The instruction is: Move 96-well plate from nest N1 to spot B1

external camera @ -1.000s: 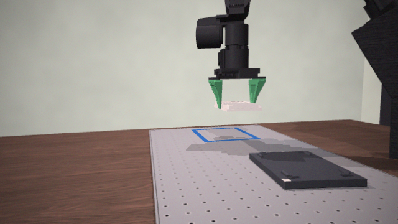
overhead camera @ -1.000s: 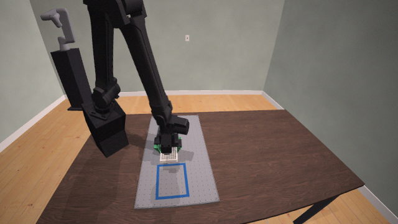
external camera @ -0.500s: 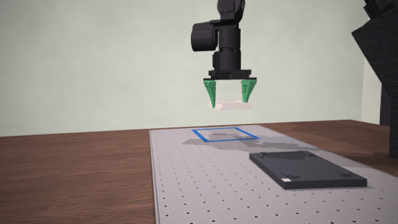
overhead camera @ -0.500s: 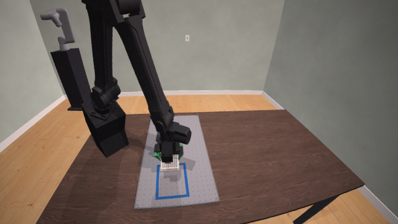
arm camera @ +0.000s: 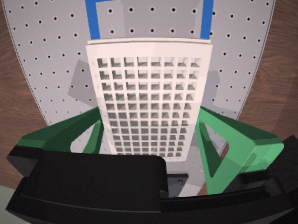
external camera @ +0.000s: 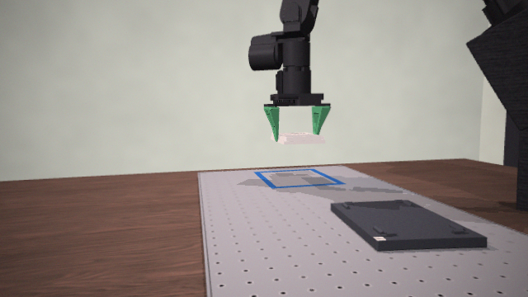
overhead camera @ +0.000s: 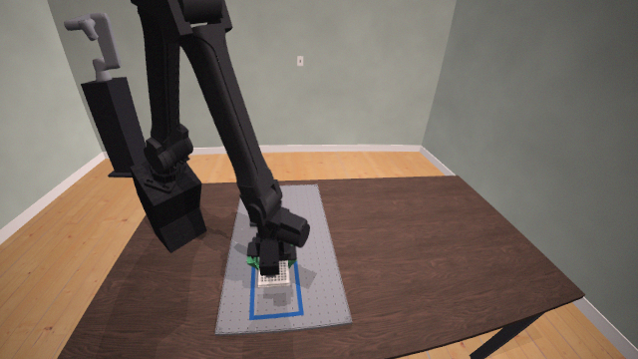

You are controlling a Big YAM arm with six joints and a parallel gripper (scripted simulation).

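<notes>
The white 96-well plate (overhead camera: 281, 280) (external camera: 303, 139) (arm camera: 145, 102) is level, wells up, held in the air by its long sides. My gripper (external camera: 297, 137) (arm camera: 149, 110) is shut on it, with one green finger on each side. The blue taped outline (overhead camera: 276, 315) (external camera: 300, 186) (arm camera: 206, 20) lies on the deck below; in the top view the plate covers part of it. The plate's long sides look roughly in line with the outline's long sides in the wrist view. The plate nest (external camera: 433, 244) is a dark empty block on the deck; the arm hides it in the top view.
The grey perforated deck (overhead camera: 326, 294) (external camera: 247, 231) lies on the brown wooden table (overhead camera: 424, 249) (external camera: 103, 231). The arm's dark base block (overhead camera: 174, 219) stands at the table's left side. Shadows of the arm and plate fall across the outline.
</notes>
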